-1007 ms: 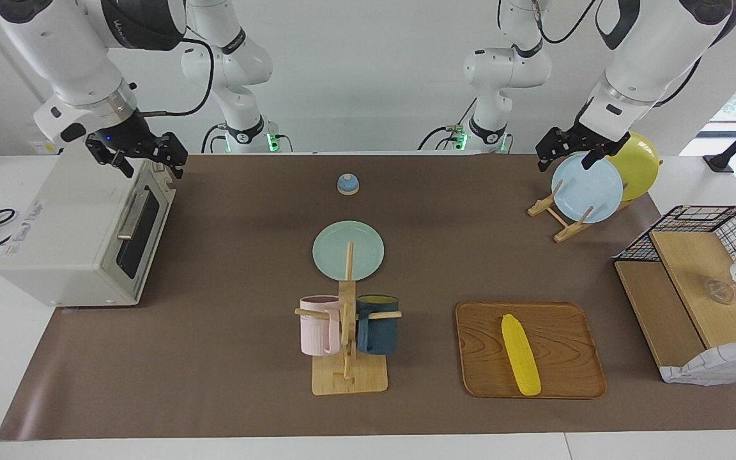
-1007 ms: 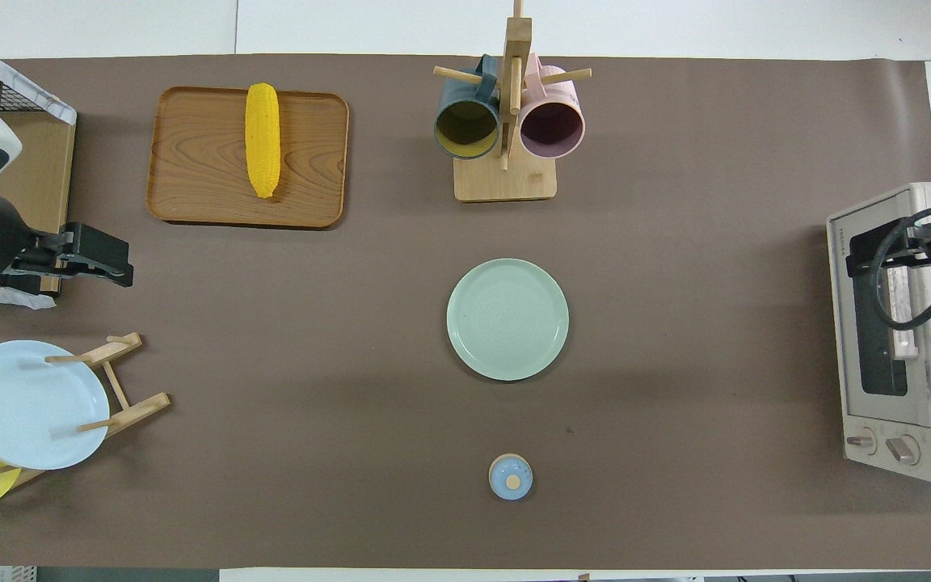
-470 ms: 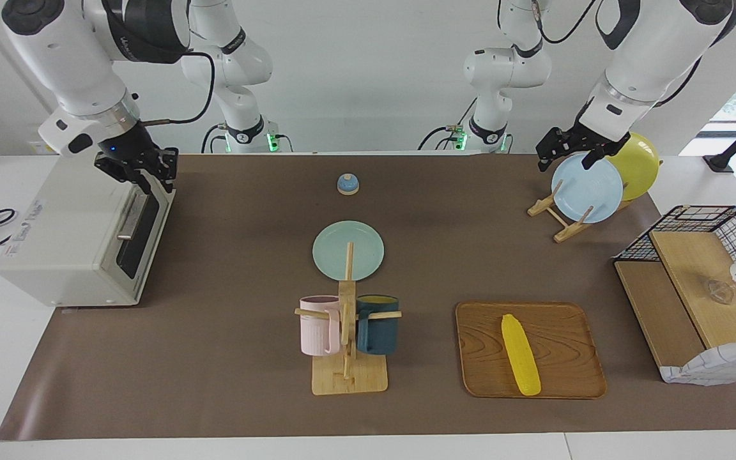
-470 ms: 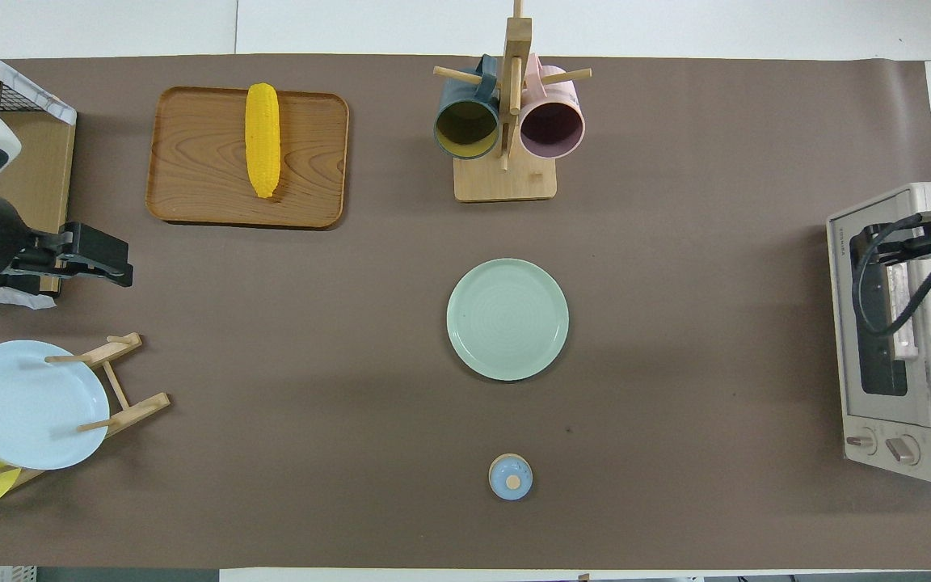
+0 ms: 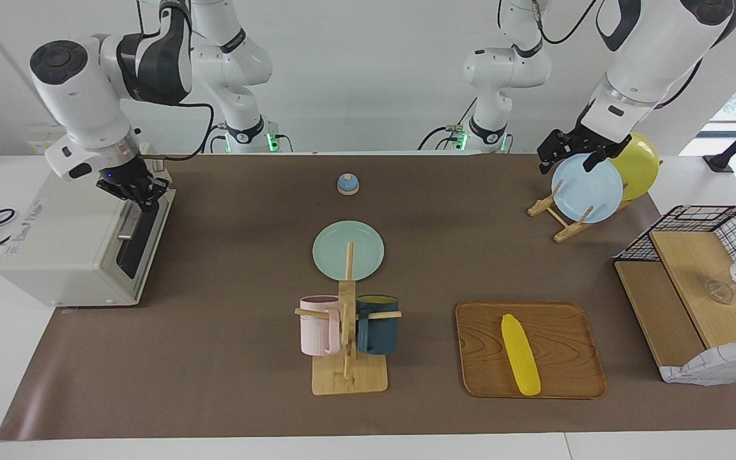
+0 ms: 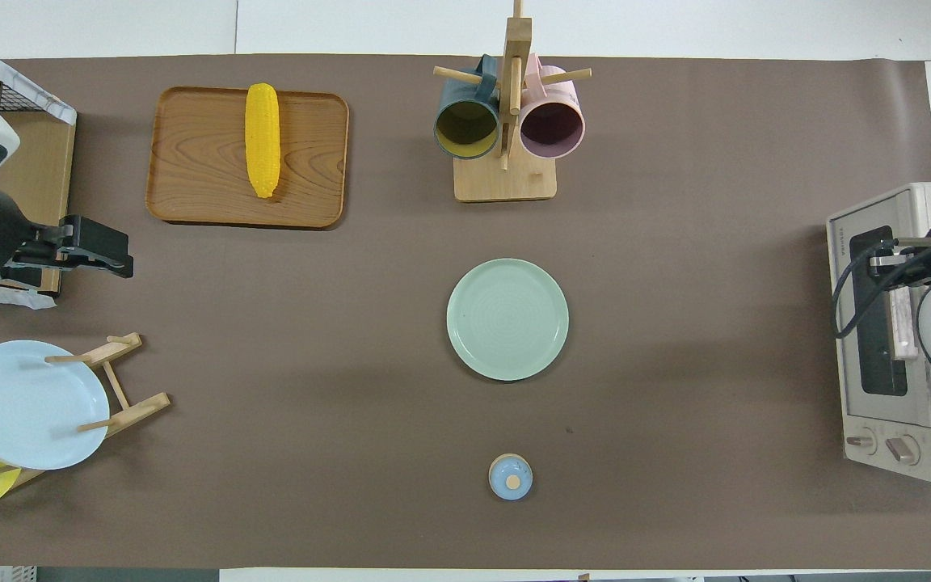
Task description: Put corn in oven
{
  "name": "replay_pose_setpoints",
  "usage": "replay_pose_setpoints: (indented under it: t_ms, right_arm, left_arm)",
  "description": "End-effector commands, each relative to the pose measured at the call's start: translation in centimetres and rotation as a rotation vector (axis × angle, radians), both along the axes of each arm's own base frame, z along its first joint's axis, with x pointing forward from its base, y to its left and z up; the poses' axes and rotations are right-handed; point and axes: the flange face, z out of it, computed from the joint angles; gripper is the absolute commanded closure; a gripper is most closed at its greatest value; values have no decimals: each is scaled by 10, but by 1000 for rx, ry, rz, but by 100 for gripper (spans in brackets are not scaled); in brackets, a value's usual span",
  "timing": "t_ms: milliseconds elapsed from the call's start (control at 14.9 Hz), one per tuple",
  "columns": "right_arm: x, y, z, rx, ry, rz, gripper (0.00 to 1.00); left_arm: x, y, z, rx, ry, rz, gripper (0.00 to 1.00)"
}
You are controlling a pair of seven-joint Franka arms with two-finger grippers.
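Observation:
The yellow corn (image 5: 521,354) lies on a wooden tray (image 5: 566,332) far from the robots, toward the left arm's end; it also shows in the overhead view (image 6: 262,139). The off-white oven (image 5: 55,243) stands at the right arm's end with its door closed. My right gripper (image 5: 140,195) points down at the door's bar handle (image 5: 130,225) and also shows in the overhead view (image 6: 890,263). My left gripper (image 5: 566,158) is open and empty, raised over the plate rack's edge, and waits.
A mug tree (image 5: 347,332) with a pink and a dark blue mug stands mid-table. A green plate (image 5: 348,250) and a small blue bell (image 5: 347,184) lie nearer the robots. A plate rack (image 5: 588,188) and a wire shelf (image 5: 694,287) stand at the left arm's end.
My right gripper has come down from above the oven's top front edge onto the door handle, and its arm has swung in over the oven. The left arm has hardly moved.

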Motion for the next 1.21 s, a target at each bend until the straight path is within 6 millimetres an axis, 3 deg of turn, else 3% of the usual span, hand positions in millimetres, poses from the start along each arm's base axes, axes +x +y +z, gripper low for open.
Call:
replay_pose_setpoints:
  t_ms: [0,134,269,403,739,940,1141]
  right_arm:
    - [-13,-4,-14,-20,-2,-28,100]
    - [-15,-17,-16,-64,16,-26,100]
    - [-16,-24,-16,-76,16,-27,100]
    - [-24,-35,-30,-71,42,-46,100]
    - [-29,-47,-42,-59,70,1,100]
    - [-25,-34,-48,-27,60,15,100]
    - [-14,1,-60,7,37,63,100]
  left_arm:
    - [6,-3,-2,2,-49,3,0]
    - [15,-7,-9,-1,-63,-3,0]
    - [33,-11,-32,0,-54,-7,0]
    - [60,-15,-64,1,-29,-5,0]
    - [133,-33,-139,-28,-35,-4,0]
    - [174,-61,-192,-36,-44,-36,0]
    - [199,-68,-230,-42,-70,-43,0]
